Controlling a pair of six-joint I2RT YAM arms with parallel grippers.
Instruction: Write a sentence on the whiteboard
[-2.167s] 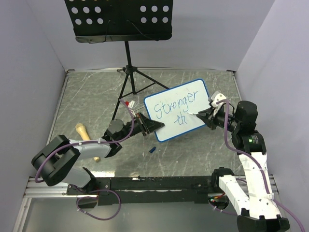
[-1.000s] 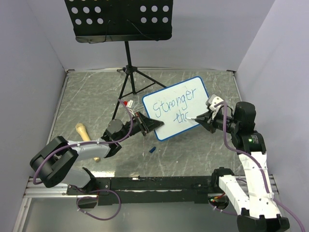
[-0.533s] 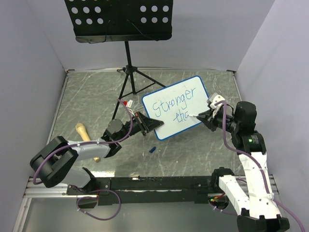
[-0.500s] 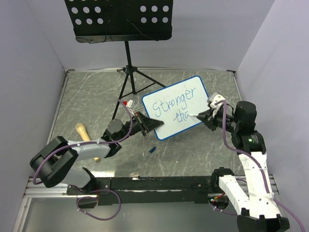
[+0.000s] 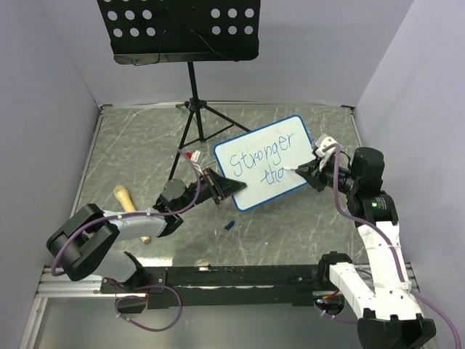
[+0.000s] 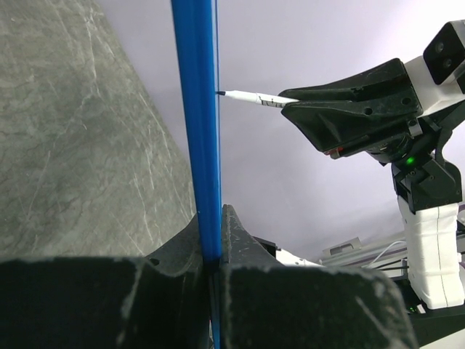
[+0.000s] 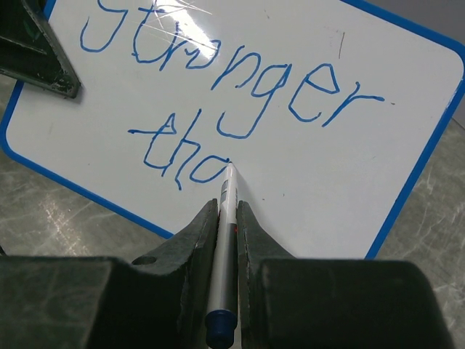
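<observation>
The whiteboard [image 5: 251,193] with a blue frame is held tilted above the table. My left gripper [image 5: 220,187] is shut on its lower left edge; in the left wrist view the blue frame [image 6: 196,109] runs edge-on between the fingers of the left gripper [image 6: 211,240]. The sentence [image 5: 263,156] is blue lettering reading "Stronger" with "tha" below, also in the right wrist view [image 7: 218,80]. My right gripper [image 5: 309,173] is shut on a white marker [image 7: 227,218]. The marker's tip touches the board [image 7: 327,167] at the end of the last letter.
A black perforated music stand [image 5: 178,29] on a tripod [image 5: 196,116] stands at the back. A wooden piece [image 5: 127,203] lies under my left arm. A small blue cap [image 5: 229,225] lies on the table below the board. A red and white item [image 5: 192,155] lies behind the left gripper.
The second line has grown from "th" to "tha". The board shifted slightly left early on. My right gripper has moved a little with the marker.
</observation>
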